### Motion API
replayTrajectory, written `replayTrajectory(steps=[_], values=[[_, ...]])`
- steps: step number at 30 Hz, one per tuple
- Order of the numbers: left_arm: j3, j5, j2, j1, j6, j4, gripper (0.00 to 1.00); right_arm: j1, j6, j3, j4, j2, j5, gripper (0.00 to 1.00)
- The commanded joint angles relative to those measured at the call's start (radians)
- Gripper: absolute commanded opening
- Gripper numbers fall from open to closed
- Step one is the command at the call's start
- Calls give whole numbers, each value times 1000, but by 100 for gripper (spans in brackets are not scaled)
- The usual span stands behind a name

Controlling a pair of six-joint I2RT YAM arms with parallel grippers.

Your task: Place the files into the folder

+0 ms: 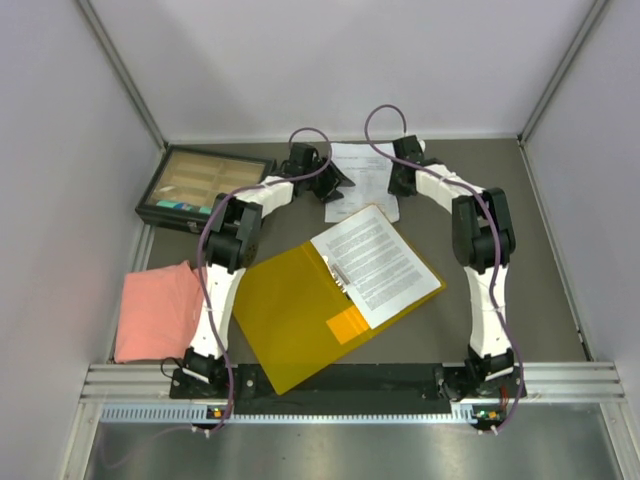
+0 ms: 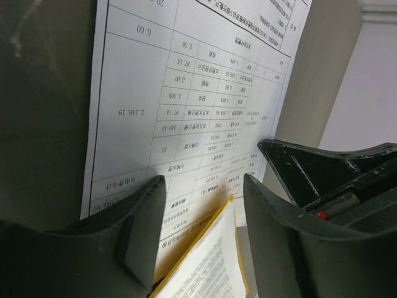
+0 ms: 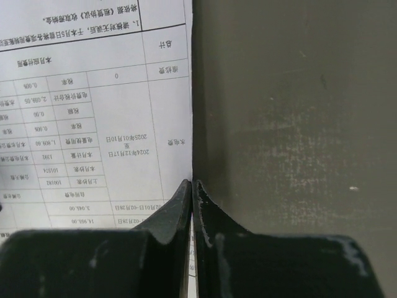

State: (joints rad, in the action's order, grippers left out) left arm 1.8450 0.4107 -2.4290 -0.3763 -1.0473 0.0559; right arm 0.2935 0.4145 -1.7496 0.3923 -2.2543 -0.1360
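The yellow folder point(image 1: 290, 320) lies open in the middle of the table, with one printed sheet point(image 1: 375, 262) resting on its right half by the metal clip point(image 1: 338, 272). A second file, a sheet with a printed table point(image 1: 362, 168), lies flat at the back between both grippers. My right gripper point(image 3: 192, 183) is shut on that sheet's right edge point(image 3: 124, 124); the top view shows it as the right gripper point(image 1: 400, 182). My left gripper point(image 2: 203, 180) stands open over the sheet's point(image 2: 186, 93) other side, nothing between its fingers; the folder's corner point(image 2: 208, 248) shows below them. The top view has the left gripper point(image 1: 335, 183).
A black compartment box point(image 1: 205, 188) stands at the back left. A pink cloth point(image 1: 158, 312) lies at the left near the front. Grey walls close in the table on three sides. The right gripper's black body point(image 2: 335, 174) is close beside my left fingers.
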Motion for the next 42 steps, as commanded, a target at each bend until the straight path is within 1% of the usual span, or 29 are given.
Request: replayTrajectory(steps=[1, 2, 3, 6, 11, 12, 13, 14, 15, 16, 17, 18, 19, 20, 21, 22, 23, 24, 25, 26, 28, 29, 30, 32, 33, 36, 39, 41, 42], values=[[120, 34, 4, -9, 107, 142, 61, -4, -74, -33, 71, 54, -189, 0], [146, 30, 8, -7, 127, 207, 63, -8, -89, -28, 71, 74, -206, 0], [193, 20, 18, -7, 166, 235, 65, -23, -103, -24, 82, 90, -243, 0], [256, 10, 62, -6, 228, 329, 69, -59, -154, 2, 100, 168, -284, 0], [261, -9, 205, -6, 302, 427, 70, -83, -247, 85, 80, 346, -356, 0], [240, -12, 231, -6, 328, 458, 70, -83, -262, 90, 85, 366, -364, 0], [220, -15, 290, -6, 339, 467, 70, -83, -279, 94, 91, 386, -366, 0], [191, -18, 326, -6, 351, 470, 70, -83, -287, 98, 105, 427, -369, 0], [118, -16, 362, -6, 368, 466, 70, -82, -292, 101, 118, 447, -366, 0], [76, -16, 440, -6, 377, 452, 70, -73, -302, 107, 131, 472, -361, 0], [35, -21, 482, -6, 388, 447, 70, -67, -310, 117, 143, 493, -359, 0], [-48, -21, 520, -6, 404, 443, 70, -51, -321, 124, 151, 534, -361, 0], [-93, -21, 595, -6, 414, 431, 70, -38, -347, 127, 169, 553, -361, 0], [-139, -20, 631, -6, 420, 423, 70, -2, -361, 130, 181, 570, -363, 0], [-227, -13, 668, -6, 429, 415, 70, 16, -370, 130, 197, 599, -360, 0], [-274, -10, 736, -6, 429, 404, 69, 33, -384, 130, 218, 614, -359, 0], [-371, -3, 770, -6, 429, 374, 70, 80, -387, 133, 247, 631, -358, 0], [-418, 11, 833, -7, 423, 361, 69, 107, -394, 139, 259, 647, -334, 0], [-462, 10, 864, -6, 420, 352, 69, 140, -410, 145, 267, 682, -330, 0], [-549, 7, 893, -6, 412, 334, 69, 200, -410, 154, 289, 699, -330, 0], [-634, 2, 976, -7, 406, 317, 69, 252, -410, 151, 322, 738, -245, 0], [-715, 0, 1001, -7, 403, 297, 69, 272, -408, 156, 347, 752, -208, 0], [-755, -3, 1048, -7, 399, 288, 69, 303, -373, 159, 356, 771, -113, 0], [-850, -1, 1085, -9, 386, 279, 69, 308, -326, 188, 367, 831, 17, 0], [-878, 0, 1117, -9, 382, 268, 69, 306, -283, 205, 352, 854, 123, 0], [-970, 8, 1168, -9, 362, 248, 69, 308, -234, 286, 313, 946, 264, 0], [-1027, 14, 1189, -7, 349, 236, 69, 300, -195, 338, 333, 1006, 280, 0], [-1047, 34, 1193, -7, 336, 226, 69, 247, -162, 393, 359, 1022, 292, 0], [-1052, 43, 1193, -7, 330, 220, 69, 221, -143, 412, 373, 1026, 324, 0]])
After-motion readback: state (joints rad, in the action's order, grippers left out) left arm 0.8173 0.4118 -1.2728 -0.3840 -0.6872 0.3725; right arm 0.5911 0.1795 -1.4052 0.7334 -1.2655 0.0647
